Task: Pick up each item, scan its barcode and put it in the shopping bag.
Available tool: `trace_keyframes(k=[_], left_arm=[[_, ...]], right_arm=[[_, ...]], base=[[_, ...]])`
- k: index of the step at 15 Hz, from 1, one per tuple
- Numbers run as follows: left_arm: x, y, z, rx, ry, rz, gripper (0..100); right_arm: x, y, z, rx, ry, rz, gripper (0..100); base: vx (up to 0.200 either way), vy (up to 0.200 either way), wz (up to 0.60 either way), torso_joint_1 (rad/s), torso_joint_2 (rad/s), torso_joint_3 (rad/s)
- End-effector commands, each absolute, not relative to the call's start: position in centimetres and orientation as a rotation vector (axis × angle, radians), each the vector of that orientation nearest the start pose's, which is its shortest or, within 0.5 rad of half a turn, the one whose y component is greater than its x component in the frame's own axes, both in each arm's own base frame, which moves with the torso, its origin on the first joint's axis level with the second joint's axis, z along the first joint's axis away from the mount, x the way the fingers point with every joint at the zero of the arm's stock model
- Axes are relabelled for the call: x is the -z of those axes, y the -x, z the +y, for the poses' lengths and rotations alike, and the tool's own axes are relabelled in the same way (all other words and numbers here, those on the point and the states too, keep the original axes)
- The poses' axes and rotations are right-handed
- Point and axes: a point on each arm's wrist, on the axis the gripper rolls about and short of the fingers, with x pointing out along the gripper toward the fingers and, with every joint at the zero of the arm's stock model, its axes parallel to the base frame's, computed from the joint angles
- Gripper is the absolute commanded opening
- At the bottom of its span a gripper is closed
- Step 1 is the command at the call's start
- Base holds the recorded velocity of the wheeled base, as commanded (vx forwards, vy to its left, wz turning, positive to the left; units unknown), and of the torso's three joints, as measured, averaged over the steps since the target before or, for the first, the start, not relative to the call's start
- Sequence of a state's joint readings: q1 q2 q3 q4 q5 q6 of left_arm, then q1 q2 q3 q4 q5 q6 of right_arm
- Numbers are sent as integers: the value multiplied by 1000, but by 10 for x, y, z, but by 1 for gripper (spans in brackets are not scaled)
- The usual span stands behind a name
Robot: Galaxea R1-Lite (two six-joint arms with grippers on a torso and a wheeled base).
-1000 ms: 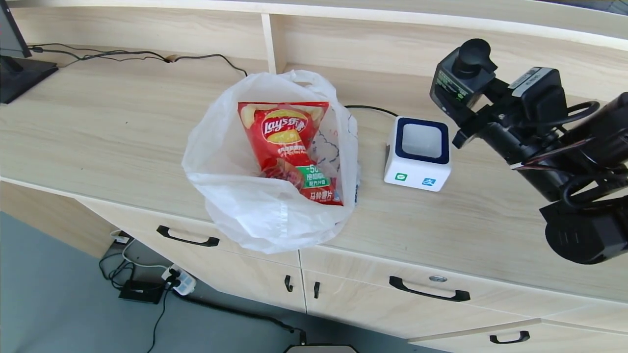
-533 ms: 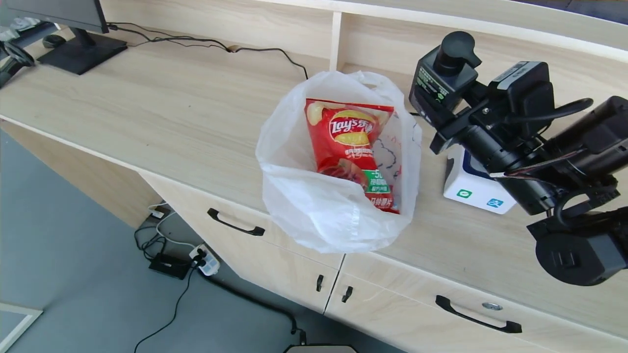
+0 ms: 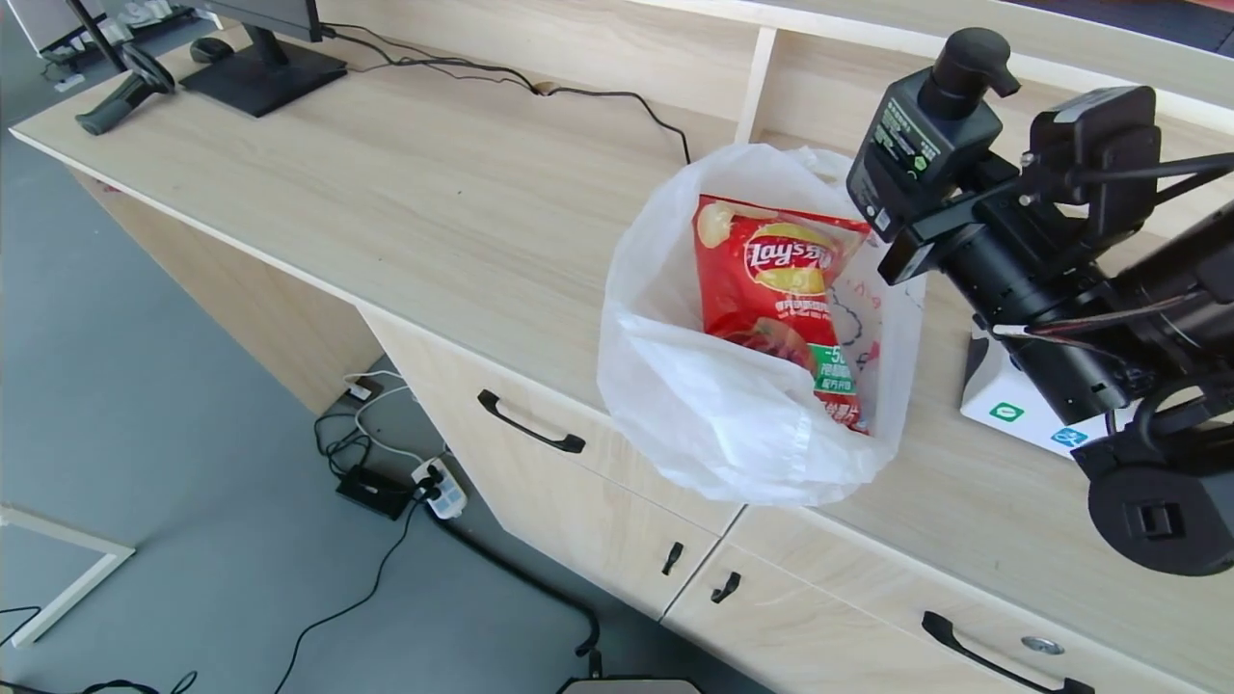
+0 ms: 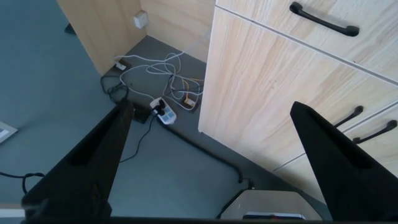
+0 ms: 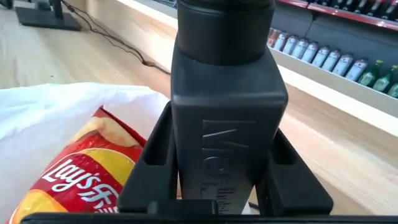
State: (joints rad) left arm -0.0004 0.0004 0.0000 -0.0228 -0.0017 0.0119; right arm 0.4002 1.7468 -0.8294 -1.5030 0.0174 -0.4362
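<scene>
A white shopping bag [image 3: 733, 424] stands open on the wooden counter [image 3: 405, 202] with a red chips packet [image 3: 781, 280] inside. My right gripper [image 3: 940, 226] is shut on a black pump bottle [image 3: 911, 154], held above the bag's right rim. In the right wrist view the bottle [image 5: 227, 124] sits between the fingers [image 5: 155, 162], with the chips [image 5: 81, 180] and the bag [image 5: 62, 106] below. The white barcode scanner [image 3: 1012, 410] stands right of the bag, partly hidden by the arm. My left gripper [image 4: 211, 109] hangs open below counter level, facing the drawer fronts and the floor.
A monitor base [image 3: 265, 72] and a handheld device [image 3: 116, 92] sit at the counter's far left, with a cable [image 3: 598, 96] running along the back. An upright shelf divider [image 3: 757, 72] rises behind the bag. Drawer handles [image 3: 530, 434] and a power strip [image 3: 439, 487] lie below.
The head camera has swung left, shifting the whole picture right. Relative to the scanner, my right gripper has carried the bottle left, from above the scanner to above the bag's right rim.
</scene>
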Motion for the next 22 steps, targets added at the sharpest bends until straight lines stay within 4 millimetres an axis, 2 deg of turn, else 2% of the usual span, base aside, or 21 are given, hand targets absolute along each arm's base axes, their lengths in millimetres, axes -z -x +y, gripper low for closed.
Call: trace_keyframes(k=[1, 3, 9, 11, 13, 15, 17, 20, 22], left_arm=[[-78, 23, 0, 1, -11, -23, 100], [-78, 23, 0, 1, -12, -25, 100], [-78, 23, 0, 1, -11, -28, 100], [-78, 23, 0, 1, -9, -28, 100], [-78, 23, 0, 1, -11, -28, 100], [-78, 23, 0, 1, -11, -28, 100], [-78, 23, 0, 1, -9, -28, 100], [-78, 23, 0, 1, -9, -28, 100], [-78, 23, 0, 1, -11, -28, 100]], right_arm=[[-257, -268, 132, -327, 292, -657, 0], [-246, -263, 143, -370, 301, -620, 0], [-223, -281, 151, -381, 343, -560, 0], [-226, -284, 162, -397, 344, -585, 0], [-219, -284, 176, -436, 343, -574, 0], [-213, -290, 175, -429, 347, -558, 0], [-222, -298, 161, -382, 353, -582, 0], [-238, -294, 161, -378, 328, -634, 0], [-263, -281, 165, -406, 138, -676, 0]], base=[[0, 0, 0, 0, 0, 0], [0, 0, 0, 0, 0, 0], [0, 0, 0, 0, 0, 0], [0, 0, 0, 0, 0, 0], [0, 0, 0, 0, 0, 0], [0, 0, 0, 0, 0, 0], [0, 0, 0, 0, 0, 0], [0, 0, 0, 0, 0, 0], [0, 0, 0, 0, 0, 0]])
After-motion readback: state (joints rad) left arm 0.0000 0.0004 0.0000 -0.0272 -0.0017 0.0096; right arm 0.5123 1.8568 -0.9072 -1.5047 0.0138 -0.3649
